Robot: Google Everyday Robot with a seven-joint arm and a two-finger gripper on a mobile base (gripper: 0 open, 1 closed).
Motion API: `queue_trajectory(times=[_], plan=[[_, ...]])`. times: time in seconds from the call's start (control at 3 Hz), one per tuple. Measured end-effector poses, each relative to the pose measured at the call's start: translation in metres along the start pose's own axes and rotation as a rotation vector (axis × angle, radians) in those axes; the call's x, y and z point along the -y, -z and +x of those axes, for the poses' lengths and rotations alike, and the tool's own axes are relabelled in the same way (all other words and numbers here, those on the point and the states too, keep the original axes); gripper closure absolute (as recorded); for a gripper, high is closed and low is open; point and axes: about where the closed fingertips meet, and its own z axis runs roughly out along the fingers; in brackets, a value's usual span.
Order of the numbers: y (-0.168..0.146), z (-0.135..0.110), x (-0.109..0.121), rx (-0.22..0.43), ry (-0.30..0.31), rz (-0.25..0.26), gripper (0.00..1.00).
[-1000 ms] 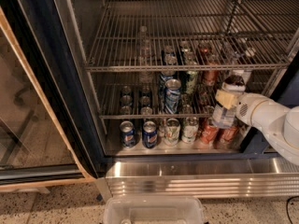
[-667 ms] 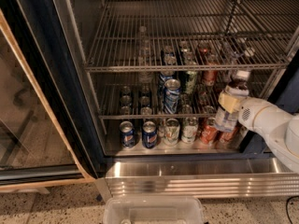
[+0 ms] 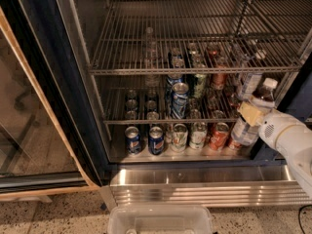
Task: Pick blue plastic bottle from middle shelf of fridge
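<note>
Shifting rightward, gripper (image 3: 251, 114) clasping blue plastic bottle (image 3: 263, 97)

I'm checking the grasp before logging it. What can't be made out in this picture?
All in the camera view:
- Blue plastic bottle: its middle is hidden by the gripper, which is in front of it at the right of the fridge. Whether its base rests on the middle shelf is unclear.
- Robot arm: cut off by the right edge.
- Plastic bin: cut off by the bottom edge.
- Back-row cans: too dim to read.
</note>
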Motion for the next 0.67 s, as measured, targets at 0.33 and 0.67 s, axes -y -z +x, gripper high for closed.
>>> queue_trajectory(times=[0.33, 0.67], plan=[[0.032, -0.014, 0.005, 0.088, -0.005, 0.026, 1.00], [0.072, -0.037, -0.001, 0.191, 0.016, 0.032, 1.00]])
